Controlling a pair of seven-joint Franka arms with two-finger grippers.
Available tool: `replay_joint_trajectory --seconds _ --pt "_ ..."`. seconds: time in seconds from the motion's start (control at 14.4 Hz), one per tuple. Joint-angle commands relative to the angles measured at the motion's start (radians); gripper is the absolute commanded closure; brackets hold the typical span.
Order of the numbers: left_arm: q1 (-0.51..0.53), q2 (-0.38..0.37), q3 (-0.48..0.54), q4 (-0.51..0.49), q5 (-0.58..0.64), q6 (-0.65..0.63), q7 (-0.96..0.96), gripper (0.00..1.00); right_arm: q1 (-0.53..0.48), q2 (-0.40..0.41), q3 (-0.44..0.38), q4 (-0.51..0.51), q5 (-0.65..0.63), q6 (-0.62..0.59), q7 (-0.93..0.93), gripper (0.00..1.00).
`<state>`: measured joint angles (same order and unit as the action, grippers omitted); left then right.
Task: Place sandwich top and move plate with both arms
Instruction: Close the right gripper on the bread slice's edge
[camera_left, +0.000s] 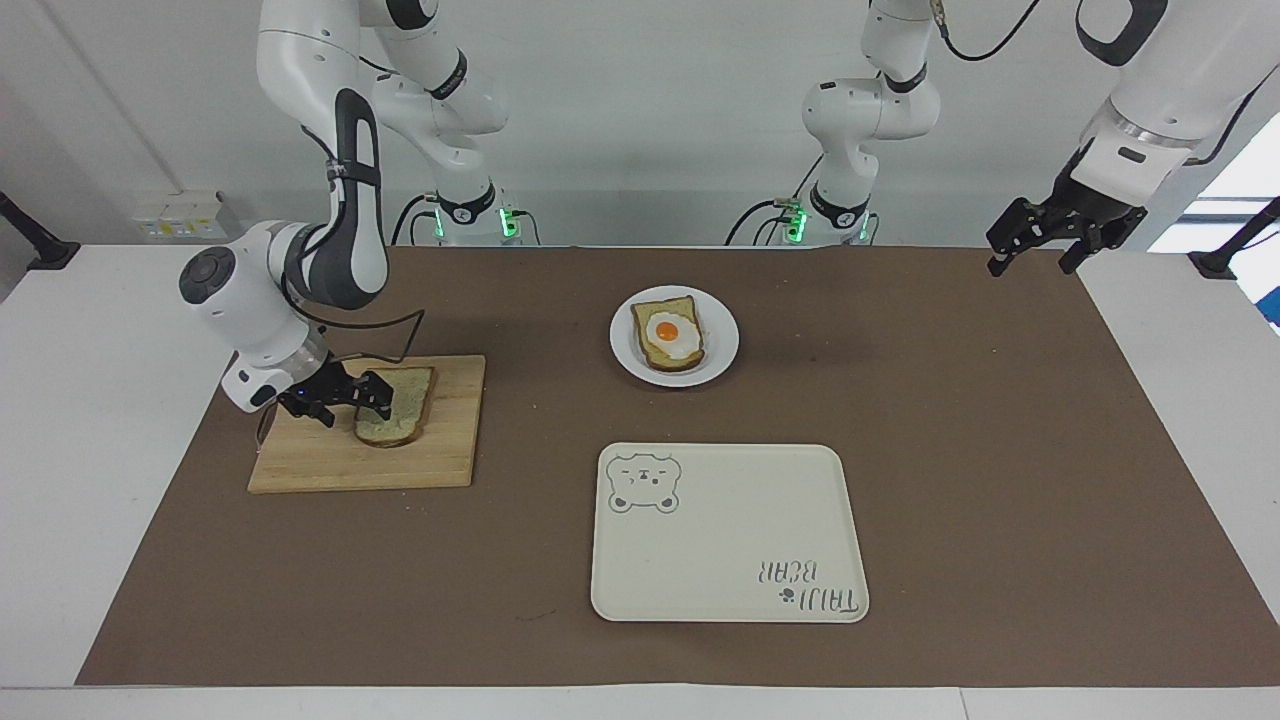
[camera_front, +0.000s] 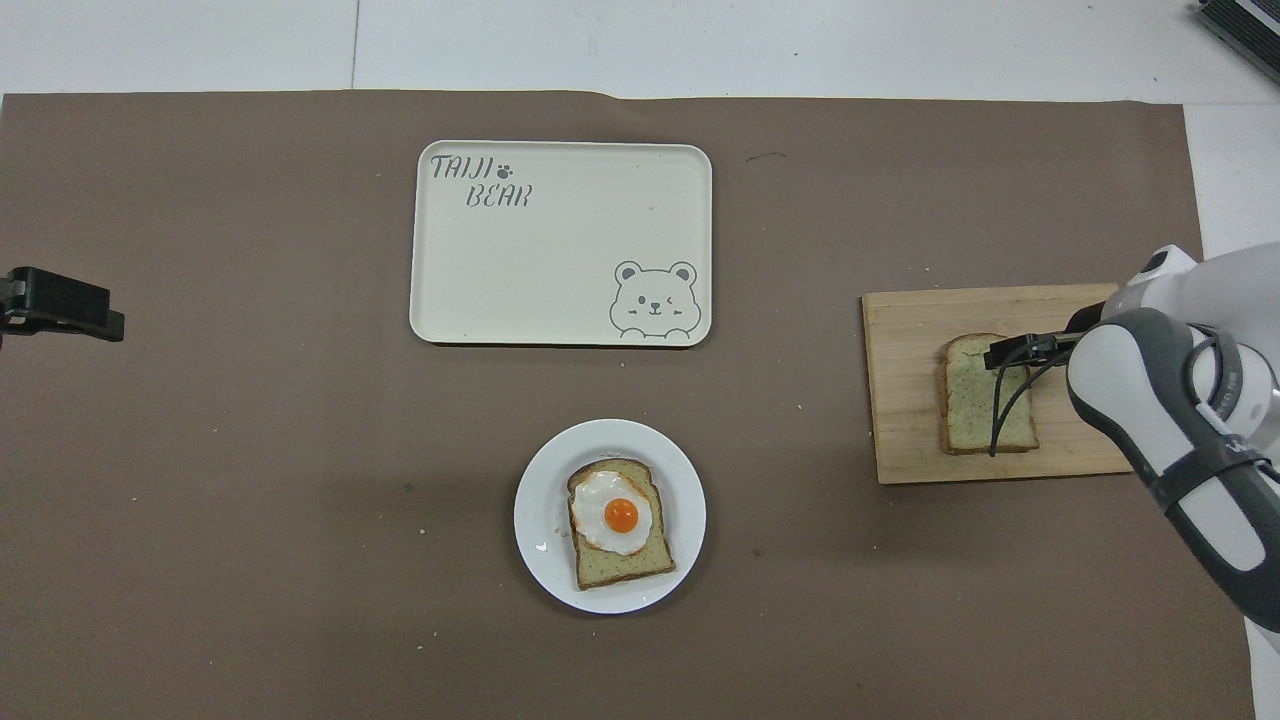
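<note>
Right claw (camera_left: 345, 398) spread wide at the plain tan bread slice (camera_left: 398, 405) lying flat on the wooden cutting board (camera_left: 450, 430), soft and light, best pinched gently at its crust edge.

Opposed high cameras, apparently sharing the table (camera_left: 640, 270).

We see the sandwich top (camera_left: 398, 407), a plain pale tan slice with a brown crust, lying flat on a wooden board (camera_left: 330, 460) toward the right arm's end of the table. Its rounded end points away from the robots. The plate (camera_left: 720, 350), small, round and white, sits mid-table, nearer to the robots than the cream tray (camera_left: 730, 560); on it lies an egg-topped slice (camera_left: 668, 334).
</note>
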<state>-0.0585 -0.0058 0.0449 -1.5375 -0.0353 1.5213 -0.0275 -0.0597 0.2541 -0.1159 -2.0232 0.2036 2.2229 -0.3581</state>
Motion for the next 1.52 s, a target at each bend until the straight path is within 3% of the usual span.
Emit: replay_joint_trajectory --seconds 0.0,0.28,0.35,0.42,0.48,0.55,0.62,1.45 --pt "0.000 -0.023 0.001 -0.021 0.011 -0.007 -0.006 0.00 -0.009 -0.013 0.005 -0.029 0.034 0.027 -0.053 0.00" --pt "0.000 -0.023 0.001 -0.021 0.011 -0.007 -0.006 0.00 -0.009 -0.013 0.005 -0.042 0.034 0.027 -0.055 0.00" --pt "0.000 -0.023 0.001 -0.021 0.011 -0.007 -0.006 0.00 -0.011 -0.015 0.005 -0.046 0.034 0.026 -0.055 0.05" --pt "0.000 -0.023 0.001 -0.021 0.011 -0.007 -0.006 0.00 -0.009 -0.015 0.005 -0.046 0.034 0.026 -0.055 0.24" --pt "0.000 -0.023 0.000 -0.021 0.011 -0.007 -0.006 0.00 -0.009 -0.015 0.005 -0.046 0.034 0.026 -0.058 0.51" --pt "0.000 -0.023 0.001 -0.021 0.011 -0.007 -0.006 0.00 -0.008 -0.015 0.005 -0.046 0.033 0.026 -0.055 0.90" --pt "0.000 -0.023 0.001 -0.021 0.011 -0.007 -0.006 0.00 -0.006 -0.015 0.005 -0.045 0.034 0.026 -0.047 1.00" --pt "0.000 -0.023 0.001 -0.021 0.011 -0.007 -0.006 0.00 -0.008 -0.012 0.005 -0.042 0.033 0.026 -0.047 1.00"
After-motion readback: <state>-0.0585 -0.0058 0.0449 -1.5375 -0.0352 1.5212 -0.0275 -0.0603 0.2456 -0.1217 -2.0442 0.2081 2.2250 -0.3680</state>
